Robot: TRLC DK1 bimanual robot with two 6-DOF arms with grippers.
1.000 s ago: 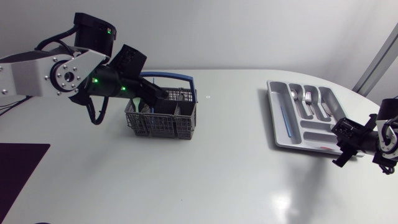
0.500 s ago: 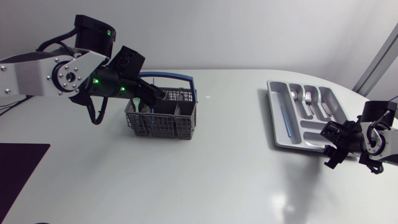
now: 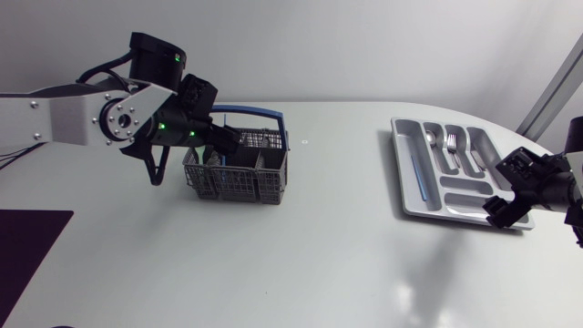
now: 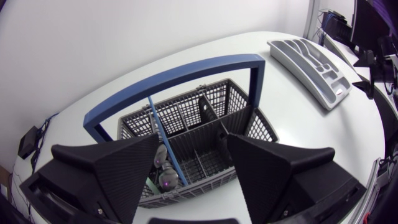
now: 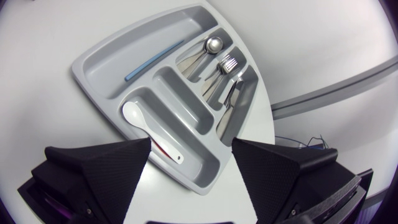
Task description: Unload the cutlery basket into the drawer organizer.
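Grey mesh cutlery basket [image 3: 239,171]: spread left gripper [image 4: 193,140] nudges in for next pick; spread right gripper [image 5: 191,144] backs off grey plastic organizer [image 5: 99,60].

White table [image 3: 301,255], glossy, with faint reflections on its surface. One small pale mark [image 3: 303,141] towards the far edge. Dark rectangular patch [image 3: 27,246] at the left side; mat or gap, undetermined
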